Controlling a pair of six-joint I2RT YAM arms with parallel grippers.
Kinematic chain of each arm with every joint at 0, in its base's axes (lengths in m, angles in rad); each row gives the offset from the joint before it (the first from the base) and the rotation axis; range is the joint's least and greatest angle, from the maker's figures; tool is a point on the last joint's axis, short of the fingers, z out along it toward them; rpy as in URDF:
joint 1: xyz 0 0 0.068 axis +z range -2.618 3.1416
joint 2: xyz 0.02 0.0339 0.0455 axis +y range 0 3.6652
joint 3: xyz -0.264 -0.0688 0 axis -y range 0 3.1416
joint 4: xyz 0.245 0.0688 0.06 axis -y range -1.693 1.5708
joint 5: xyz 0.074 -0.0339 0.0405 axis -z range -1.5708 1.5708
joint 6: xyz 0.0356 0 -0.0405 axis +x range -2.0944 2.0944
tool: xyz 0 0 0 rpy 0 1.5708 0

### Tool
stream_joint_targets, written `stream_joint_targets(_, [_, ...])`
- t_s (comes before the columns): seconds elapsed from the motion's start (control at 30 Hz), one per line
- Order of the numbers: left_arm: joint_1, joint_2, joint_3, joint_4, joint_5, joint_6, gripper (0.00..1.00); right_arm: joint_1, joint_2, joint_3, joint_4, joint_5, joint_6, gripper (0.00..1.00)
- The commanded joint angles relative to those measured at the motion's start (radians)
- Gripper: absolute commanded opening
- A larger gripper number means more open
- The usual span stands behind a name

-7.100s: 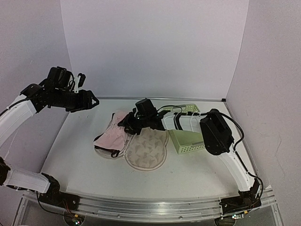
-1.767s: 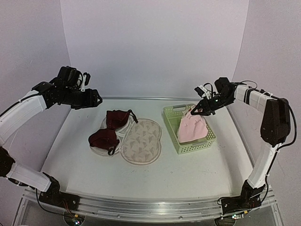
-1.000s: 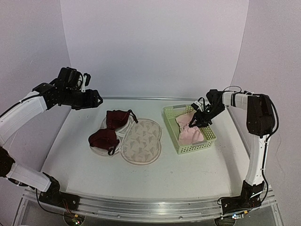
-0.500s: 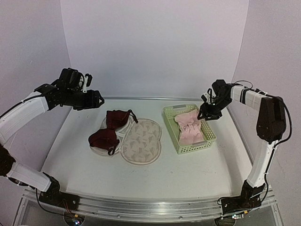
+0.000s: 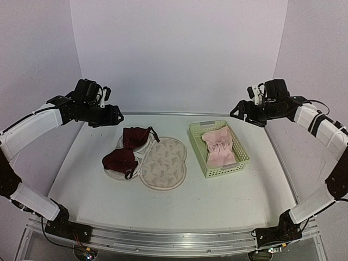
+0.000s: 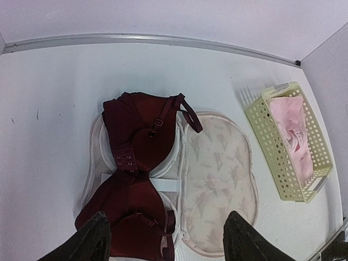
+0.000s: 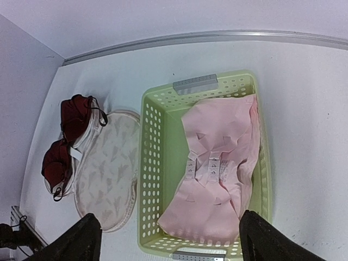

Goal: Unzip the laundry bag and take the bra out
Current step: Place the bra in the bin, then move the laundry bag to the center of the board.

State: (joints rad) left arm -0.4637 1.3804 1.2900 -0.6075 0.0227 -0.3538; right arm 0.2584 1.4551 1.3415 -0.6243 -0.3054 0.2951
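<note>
A pale green rectangular plastic mesh basket (image 5: 198, 154) sits on the right half of a white tabletop (image 5: 87, 187). Its walls are dotted with small holes, and a grey tab (image 7: 194, 84) marks each short end. A crumpled pale pink fabric garment (image 5: 219, 148) with two small white tags (image 7: 191, 167) lies inside, covering most of the floor. Plain pale lilac walls (image 5: 179, 54) enclose the table, and a metal rail (image 5: 174, 238) edges its near side.

Left half of the laundry bag (image 5: 163, 166) mostly under the bra (image 5: 120, 160), in every view.
</note>
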Motion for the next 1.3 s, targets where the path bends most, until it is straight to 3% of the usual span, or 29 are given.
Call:
stream_joint_targets(0.0, [-0.001,-0.008,0.059,0.049,-0.012,0.027,0.72,0.002,-0.099,-0.082,0.202,-0.078,0.134,0.98])
stream_joint_targets(0.3, [0.000,-0.016,0.040,0.053,0.002,0.039,0.72,0.167,-0.089,-0.119,0.320,-0.067,0.256,0.98])
stream_joint_targets(0.53, [-0.001,-0.003,0.022,0.049,0.039,0.053,0.72,0.357,0.062,-0.053,0.397,0.002,0.331,0.98])
stream_joint_targets(0.83, [0.005,0.069,0.031,0.023,0.060,0.069,0.73,0.474,0.315,0.119,0.467,-0.049,0.422,0.98])
stream_joint_targets(1.0, [0.026,0.150,0.045,0.025,0.077,0.099,0.67,0.518,0.430,0.215,0.480,-0.085,0.452,0.97])
stream_joint_targets(1.17, [0.060,0.230,0.043,0.053,0.125,0.114,0.53,0.540,0.501,0.266,0.497,-0.128,0.486,0.92])
stream_joint_targets(1.27, [0.084,0.274,0.042,0.072,0.141,0.122,0.51,0.550,0.523,0.285,0.500,-0.144,0.490,0.90])
